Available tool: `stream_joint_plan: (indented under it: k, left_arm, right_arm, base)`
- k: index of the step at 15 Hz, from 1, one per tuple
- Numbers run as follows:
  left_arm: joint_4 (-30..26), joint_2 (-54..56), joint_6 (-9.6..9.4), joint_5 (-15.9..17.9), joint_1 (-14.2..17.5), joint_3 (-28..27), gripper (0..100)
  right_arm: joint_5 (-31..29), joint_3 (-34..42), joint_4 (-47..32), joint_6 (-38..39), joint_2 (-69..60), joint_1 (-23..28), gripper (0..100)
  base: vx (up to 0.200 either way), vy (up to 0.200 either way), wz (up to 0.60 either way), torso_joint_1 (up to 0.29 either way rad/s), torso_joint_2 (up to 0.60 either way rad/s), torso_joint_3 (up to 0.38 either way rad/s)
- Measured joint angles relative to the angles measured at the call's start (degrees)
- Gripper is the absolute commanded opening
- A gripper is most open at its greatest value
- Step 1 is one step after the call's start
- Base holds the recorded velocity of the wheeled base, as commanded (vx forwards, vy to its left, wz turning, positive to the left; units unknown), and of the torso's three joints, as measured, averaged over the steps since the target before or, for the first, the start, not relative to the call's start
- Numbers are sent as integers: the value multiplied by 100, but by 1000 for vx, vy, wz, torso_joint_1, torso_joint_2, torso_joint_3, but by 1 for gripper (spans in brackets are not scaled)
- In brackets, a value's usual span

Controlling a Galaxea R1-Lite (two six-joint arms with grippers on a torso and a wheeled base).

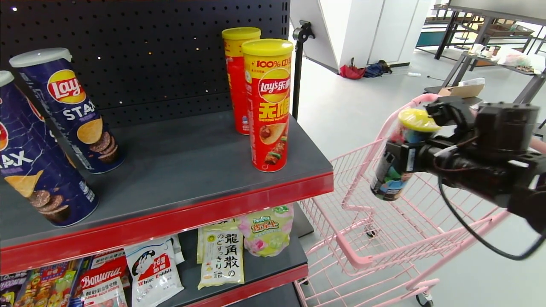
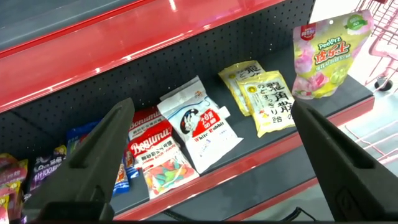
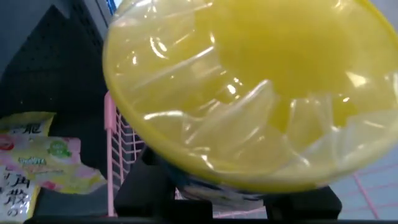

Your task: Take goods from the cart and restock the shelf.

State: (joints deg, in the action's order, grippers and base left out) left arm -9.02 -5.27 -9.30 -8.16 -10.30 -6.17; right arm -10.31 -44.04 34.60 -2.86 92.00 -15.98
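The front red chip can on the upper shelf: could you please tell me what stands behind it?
A second red can with a yellow lid stands behind the front red can, then the black pegboard. Its right side is covered.

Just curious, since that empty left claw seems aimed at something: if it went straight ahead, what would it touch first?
Probably the white snack bag on the lower shelf: it lies centred ahead of the open left gripper, though depth is hard to judge.
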Motion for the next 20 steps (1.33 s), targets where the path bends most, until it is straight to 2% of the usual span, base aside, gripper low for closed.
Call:
stream_joint_plan:
  k: [1,4,6,10,13,20]
  left_arm:
    - [0,0,2,11,0,0,100]
    - [11,0,28,345,-4,11,100]
    - [13,0,38,354,-6,11,100]
    - [13,0,35,305,-4,11,100]
    - [13,0,35,305,-2,11,100]
    - [16,0,35,299,-6,11,100]
  right_arm:
    - [-46,78,-525,-52,-568,-5,0]
    - [-208,352,-2402,-215,-2433,-6,0]
    - [-304,612,-3649,-329,-3806,-5,0]
    - [-394,1207,-5205,-660,-5967,110,0]
    - [-405,1417,-5364,-745,-6695,247,0]
    - [-361,1545,-5357,-750,-6938,256,0]
  base:
    - [0,0,0,0,0,0]
    - [0,0,0,0,0,0]
    - [0,0,0,0,0,0]
    - [0,0,0,0,0,0]
    - [0,0,0,98,-294,-185]
    - [0,0,0,205,-526,-325]
